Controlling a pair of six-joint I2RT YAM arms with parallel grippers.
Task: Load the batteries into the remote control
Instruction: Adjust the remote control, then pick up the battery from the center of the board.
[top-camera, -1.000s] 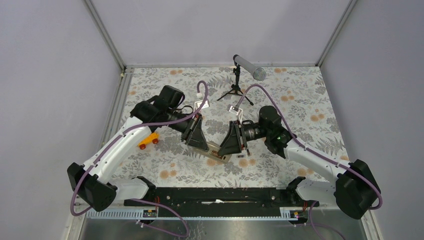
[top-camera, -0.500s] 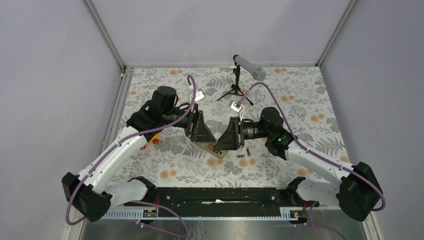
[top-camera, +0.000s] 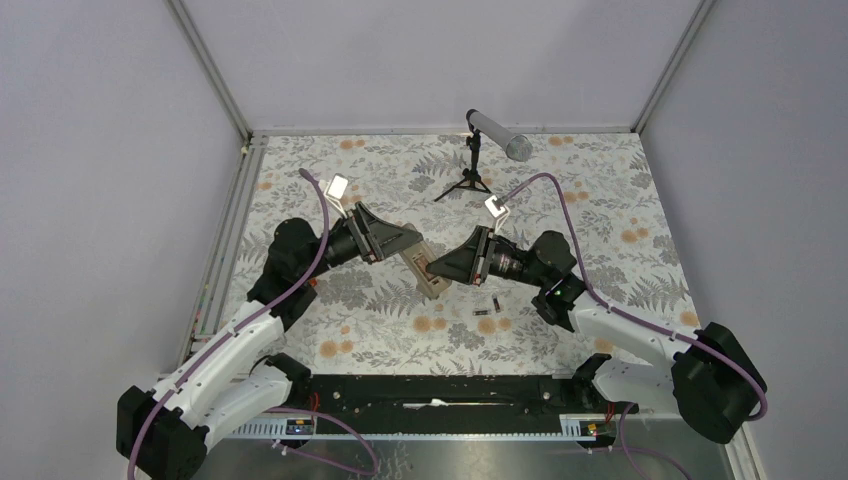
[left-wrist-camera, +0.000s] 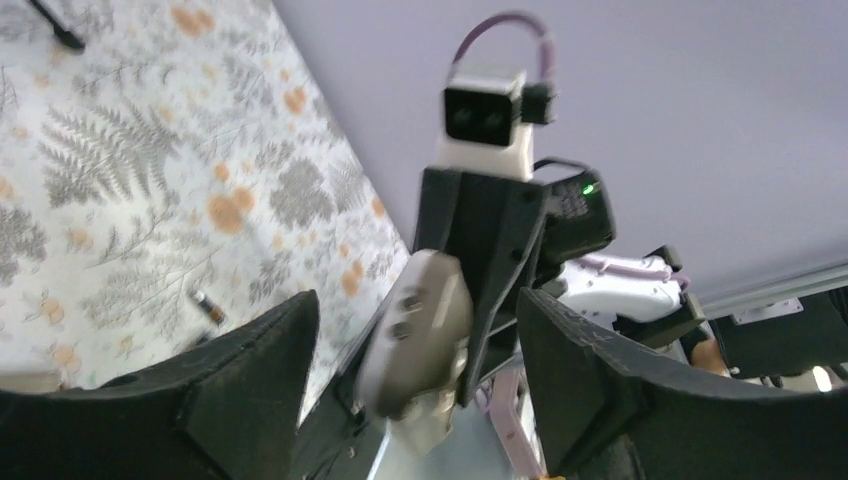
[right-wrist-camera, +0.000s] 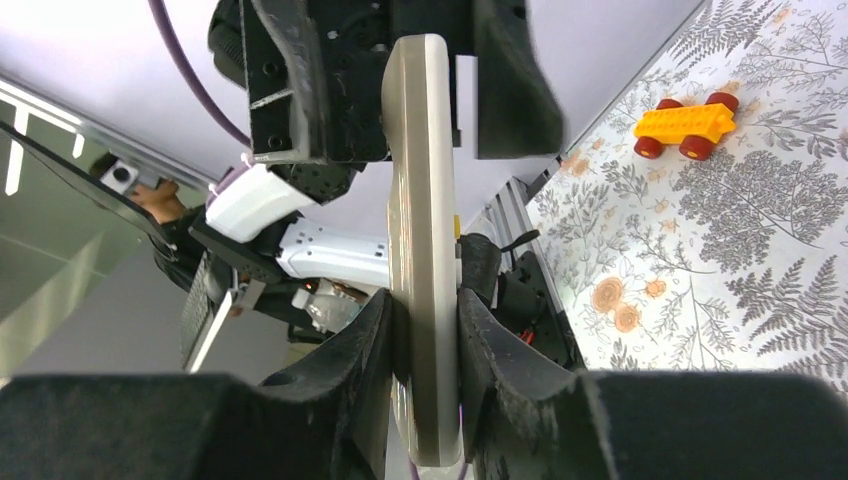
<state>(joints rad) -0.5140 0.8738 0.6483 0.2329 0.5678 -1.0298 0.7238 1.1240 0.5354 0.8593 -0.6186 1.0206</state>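
Remote control (right-wrist-camera: 420, 200) in right end effector (right-wrist-camera: 424, 335); batteries (top-camera: 486, 307) nearby.

Plain pale lilac-grey walls (top-camera: 440, 60) closed the space in on three sides, joined at the far corners by slim metal posts (top-camera: 212, 75). The table (top-camera: 620, 200) wore a white cover printed with grey ferns and orange blossoms. A microphone (top-camera: 497, 134) on a small black tripod (top-camera: 468, 185) stood near its far edge. The light was soft and even.

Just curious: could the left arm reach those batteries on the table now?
Probably not directly: the left tool is open, but the remote in the right tool stands between it and the batteries.
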